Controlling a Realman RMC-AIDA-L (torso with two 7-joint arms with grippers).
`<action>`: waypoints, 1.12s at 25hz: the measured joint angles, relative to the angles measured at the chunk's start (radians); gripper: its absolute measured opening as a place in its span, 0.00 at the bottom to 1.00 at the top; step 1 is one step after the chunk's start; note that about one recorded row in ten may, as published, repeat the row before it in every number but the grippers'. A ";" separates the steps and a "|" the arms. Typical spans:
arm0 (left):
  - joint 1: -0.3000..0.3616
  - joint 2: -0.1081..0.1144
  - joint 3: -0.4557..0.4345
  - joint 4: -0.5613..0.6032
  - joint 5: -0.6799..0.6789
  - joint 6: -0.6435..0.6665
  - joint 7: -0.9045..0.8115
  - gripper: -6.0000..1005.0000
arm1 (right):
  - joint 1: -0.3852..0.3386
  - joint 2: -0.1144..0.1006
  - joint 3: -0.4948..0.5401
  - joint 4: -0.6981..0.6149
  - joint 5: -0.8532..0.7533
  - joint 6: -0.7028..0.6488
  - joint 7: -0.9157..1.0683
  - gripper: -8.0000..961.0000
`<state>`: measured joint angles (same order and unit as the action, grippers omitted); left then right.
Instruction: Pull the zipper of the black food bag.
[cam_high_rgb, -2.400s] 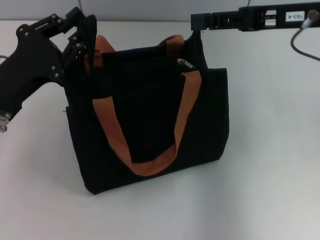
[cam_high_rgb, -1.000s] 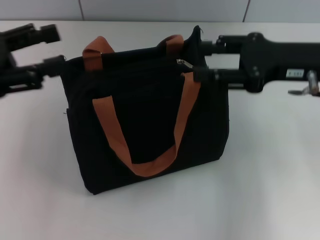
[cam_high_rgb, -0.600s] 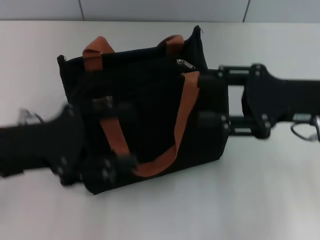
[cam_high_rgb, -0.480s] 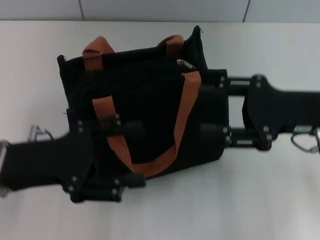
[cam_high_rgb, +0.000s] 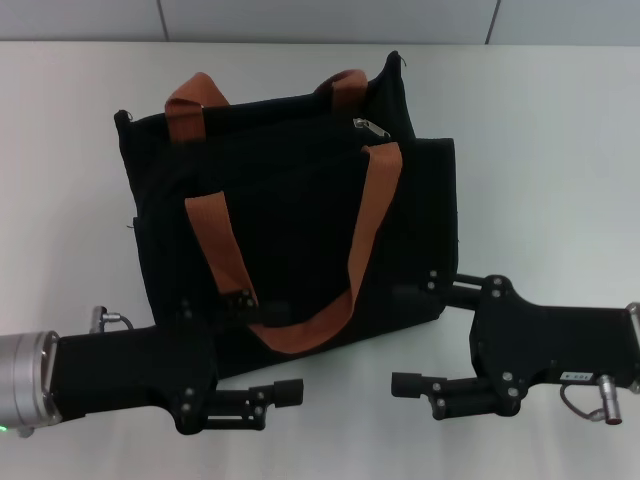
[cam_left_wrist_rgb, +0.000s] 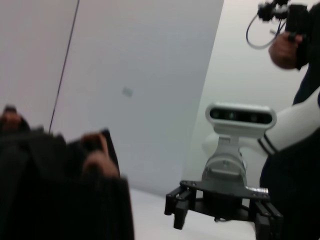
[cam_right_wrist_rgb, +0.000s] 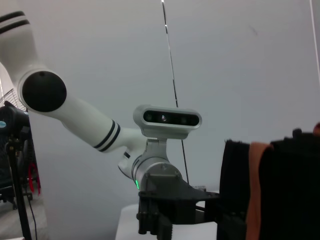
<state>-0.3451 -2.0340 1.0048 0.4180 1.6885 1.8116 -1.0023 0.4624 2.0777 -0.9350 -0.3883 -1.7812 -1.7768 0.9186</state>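
We note both hands have dropped from the black food bag (cam_high_rgb: 290, 230) top to the worktop (cam_high_rgb: 560, 150) front edge, left hand (cam_high_rgb: 268, 345) and right hand (cam_high_rgb: 420, 335) both spread and empty, so the zipper (cam_high_rgb: 371, 127) sits unheld near the bag's right end.

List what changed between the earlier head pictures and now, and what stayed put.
Both arms let go of the bag's top corners and swung down toward the robot. The left gripper and right gripper now face each other low in front of the black food bag, both open and holding nothing. The bag stands as before, and the zipper sits unmoved near its right end.
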 joint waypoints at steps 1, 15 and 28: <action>0.000 0.000 0.000 0.000 0.000 0.000 0.000 0.81 | 0.000 0.000 0.000 0.000 0.000 0.000 0.000 0.80; -0.001 -0.009 0.008 -0.002 0.053 -0.027 0.013 0.81 | -0.001 0.004 -0.004 0.054 -0.046 0.077 -0.055 0.85; 0.000 -0.008 0.008 -0.002 0.054 -0.028 0.015 0.81 | 0.007 0.004 0.003 0.054 -0.042 0.098 -0.065 0.85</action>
<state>-0.3451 -2.0420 1.0124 0.4157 1.7426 1.7837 -0.9868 0.4693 2.0816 -0.9322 -0.3344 -1.8229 -1.6791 0.8536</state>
